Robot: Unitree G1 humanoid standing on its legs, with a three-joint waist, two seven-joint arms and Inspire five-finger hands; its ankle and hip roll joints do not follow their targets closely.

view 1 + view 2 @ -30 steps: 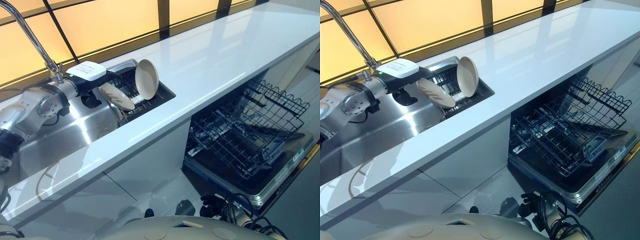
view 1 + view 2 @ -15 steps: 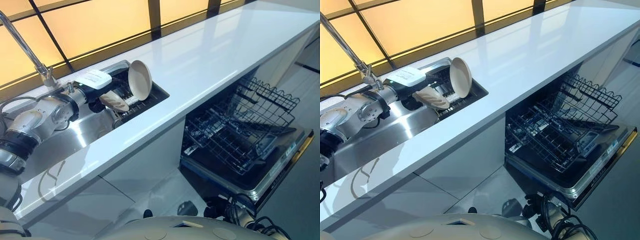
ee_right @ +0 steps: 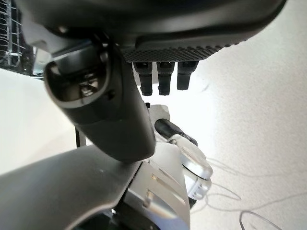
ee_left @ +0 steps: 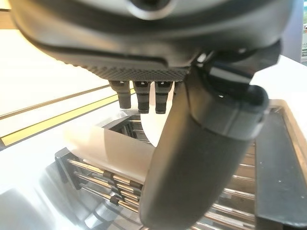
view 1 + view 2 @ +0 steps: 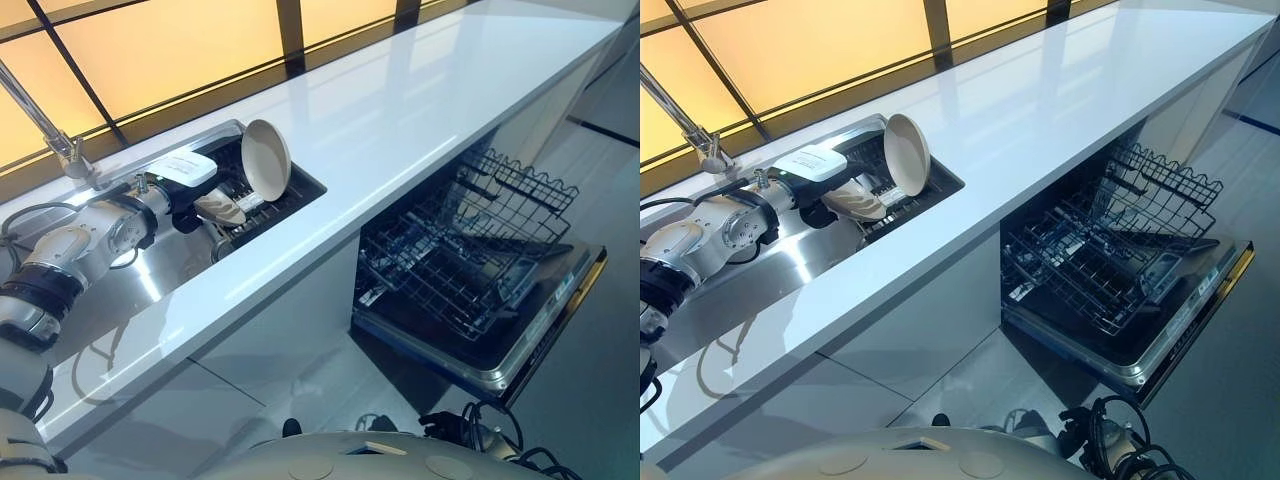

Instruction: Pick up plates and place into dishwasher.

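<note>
Left hand (image 5: pixel 825 195) reaching into the sink (image 5: pixel 790 262) at about 10 o'clock of the head views, right at the dark drying rack (image 5: pixel 925 190) set in the sink's 3 o'clock end. Fingers (image 4: pixel 144 98) of this hand curled over the upper side of a cream plate (image 5: pixel 855 205), thumb (image 4: pixel 201 158) across its front, but still open, not yet pinching the plate; plate tilted, nearly flat, lower edge down among the rack bars. Second cream plate (image 5: pixel 907 154) standing upright on its edge in the same rack, just beside the tilted one toward 2 o'clock, not touched by the hand. Faucet (image 5: pixel 45 130) rising at 10 o'clock behind the arm. Long white desk (image 5: pixel 1060 90) running from the sink toward 1 o'clock. Below the desk, at 4 o'clock, open dishwasher (image 5: pixel 500 355) with the door folded down and the lower wire rack (image 5: pixel 470 255) pulled out over it; no plate seen in this rack. Right hand (image 3: pixel 120 96) seen in its own wrist view, away from the sink, thumb relaxed and fingers (image 3: pixel 165 79) straight and slightly apart, holding nothing.
</note>
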